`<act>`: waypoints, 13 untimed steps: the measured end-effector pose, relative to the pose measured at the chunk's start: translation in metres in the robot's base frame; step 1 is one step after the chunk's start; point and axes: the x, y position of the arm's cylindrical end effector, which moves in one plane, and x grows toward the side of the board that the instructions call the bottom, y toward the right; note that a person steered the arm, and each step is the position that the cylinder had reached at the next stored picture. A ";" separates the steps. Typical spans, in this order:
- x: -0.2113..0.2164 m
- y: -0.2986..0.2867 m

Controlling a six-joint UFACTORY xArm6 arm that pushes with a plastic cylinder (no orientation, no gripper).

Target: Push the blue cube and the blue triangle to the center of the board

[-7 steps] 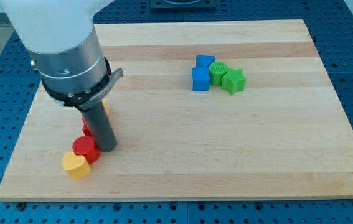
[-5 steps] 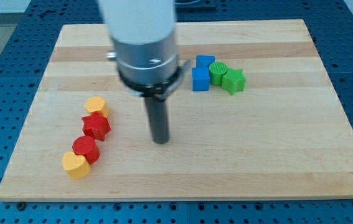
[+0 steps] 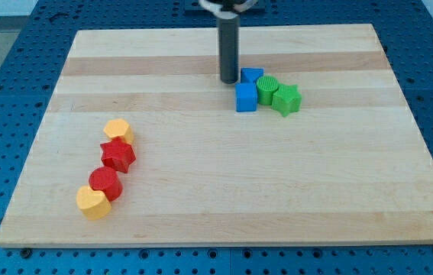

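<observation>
The blue cube [image 3: 246, 98] sits right of the board's middle, toward the view's top. The blue triangle [image 3: 252, 76] lies just above it, touching. A green cylinder [image 3: 267, 88] presses against their right sides, and a green star [image 3: 286, 100] against the cylinder's right. My tip [image 3: 228, 80] stands just left of the blue triangle and above-left of the blue cube, very close to both; I cannot tell whether it touches them.
At the view's lower left a chain of blocks runs diagonally: a yellow hexagon [image 3: 117, 130], a red star [image 3: 118, 156], a red cylinder [image 3: 105, 183] and a yellow heart [image 3: 92, 202]. The wooden board [image 3: 216, 191] ends in blue perforated table on all sides.
My tip has swept from the lower left, by the red and yellow blocks, up and right across the board to the left side of the blue blocks. No block has moved.
</observation>
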 end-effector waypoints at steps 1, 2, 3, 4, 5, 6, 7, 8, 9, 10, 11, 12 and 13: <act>-0.005 0.007; -0.011 0.015; -0.053 0.043; -0.059 0.051; -0.059 0.057; -0.038 0.112; -0.022 0.133; -0.020 0.133; -0.007 0.133; 0.032 0.133; 0.069 0.133; 0.098 0.133; 0.134 0.130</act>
